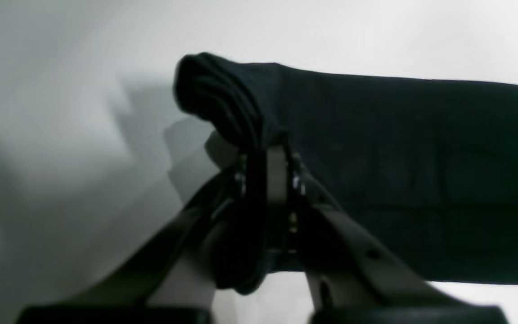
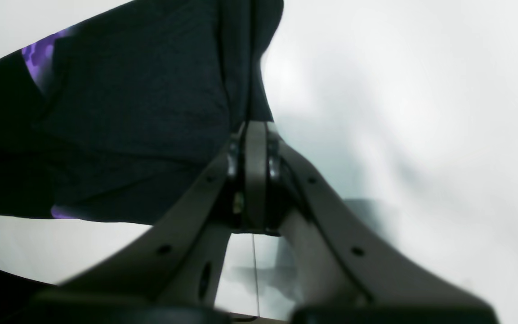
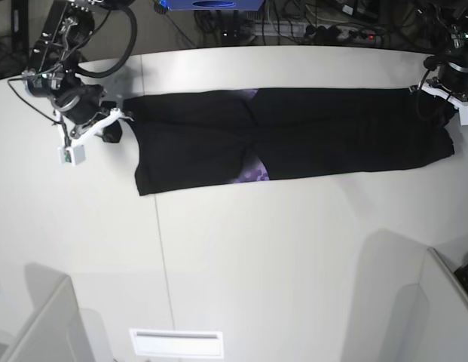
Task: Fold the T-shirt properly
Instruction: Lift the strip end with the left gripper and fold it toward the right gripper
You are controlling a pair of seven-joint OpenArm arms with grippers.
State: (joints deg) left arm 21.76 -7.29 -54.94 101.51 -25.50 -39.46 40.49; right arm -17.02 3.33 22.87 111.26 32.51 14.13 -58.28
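The black T-shirt point(image 3: 309, 139) lies stretched in a long band across the far half of the white table point(image 3: 256, 264), with a bit of purple print point(image 3: 254, 172) showing at its lower edge. At the band's left end in the base view, my right gripper point(image 3: 113, 124) is shut on the cloth. The right wrist view shows its fingertips point(image 2: 254, 130) pinching a fold of the T-shirt point(image 2: 142, 112), with purple print point(image 2: 38, 54) at the far left. My left gripper point(image 3: 445, 98) holds the band's right end, and its jaws point(image 1: 268, 148) are shut on a bunched corner of the T-shirt point(image 1: 398, 157).
Cables and a power strip point(image 3: 331, 30) run behind the table's far edge, beside a blue box point(image 3: 211, 4). White partitions stand at the near left point(image 3: 38, 324) and near right point(image 3: 437, 302) corners. A white label point(image 3: 175, 343) lies near the front edge.
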